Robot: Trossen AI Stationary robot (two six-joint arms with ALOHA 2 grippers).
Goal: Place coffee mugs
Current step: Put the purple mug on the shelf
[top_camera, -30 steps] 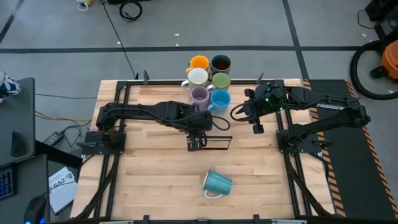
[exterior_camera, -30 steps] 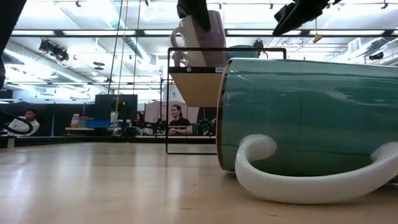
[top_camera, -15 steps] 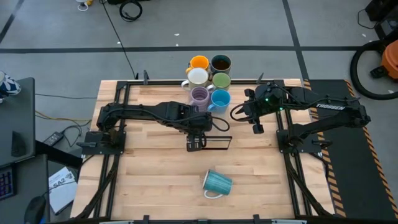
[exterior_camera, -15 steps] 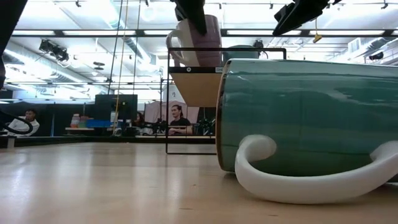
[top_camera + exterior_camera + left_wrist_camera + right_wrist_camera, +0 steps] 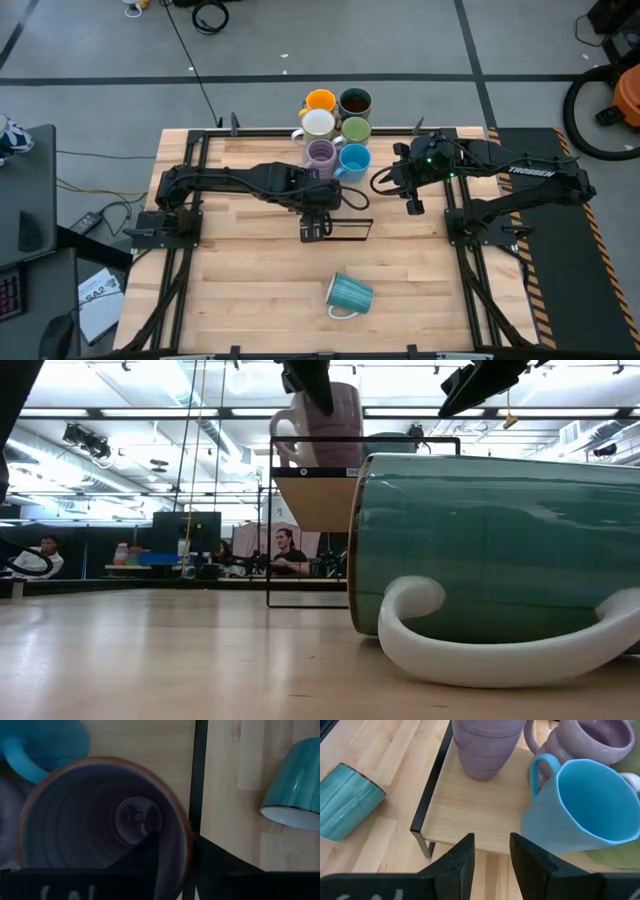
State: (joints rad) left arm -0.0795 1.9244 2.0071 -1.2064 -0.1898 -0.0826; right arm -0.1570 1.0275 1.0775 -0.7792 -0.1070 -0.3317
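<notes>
Your left claw [image 5: 318,196], mid-frame, sits over the lilac mug [image 5: 482,745] standing on the shelf [image 5: 475,815], one finger inside; grip unclear. Right claw [image 5: 411,196] waits open. The teal mug [image 5: 348,294] lies sideways lower centre on the desk [image 5: 250,270], nearer the left arm.

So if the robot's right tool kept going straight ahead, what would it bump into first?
Probably the bright blue mug, which lies just beyond the right tool over the wooden shelf. Depth is hard to judge, so it might touch the shelf first.
</notes>
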